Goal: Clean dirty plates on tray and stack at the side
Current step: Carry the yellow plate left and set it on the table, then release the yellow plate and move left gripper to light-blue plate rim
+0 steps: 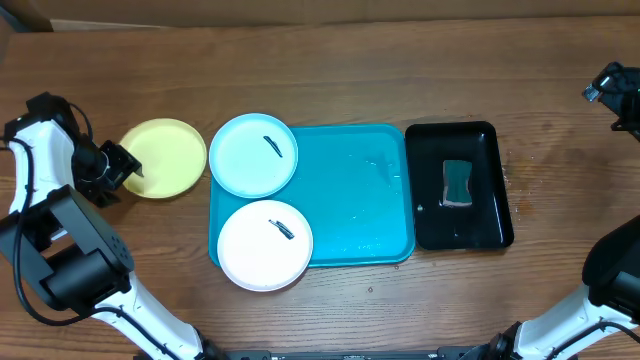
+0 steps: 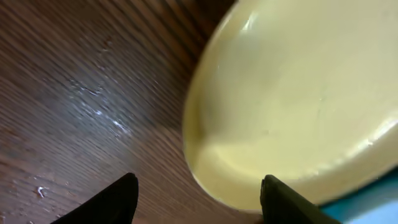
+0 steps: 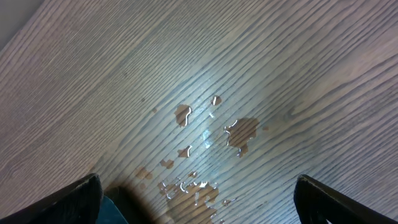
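The yellow plate [image 1: 163,158] is seen flat on the table [image 1: 330,60], off the turquoise tray [image 1: 365,195], with its right rim just beside the pale blue plate [image 1: 253,153]. The left gripper [image 1: 127,169] is held at its left rim, fingers [image 2: 121,200] spread and nothing clamped. The pale blue plate and the white plate [image 1: 265,244] are set overhanging the tray's back and front edges, and the tray's right half is seen bare. A black tray [image 1: 490,215] holding a sponge [image 1: 457,183] is placed just right of it. The right gripper [image 3: 199,202] is held wide apart over water drops [image 3: 208,137] near the table's right edge.
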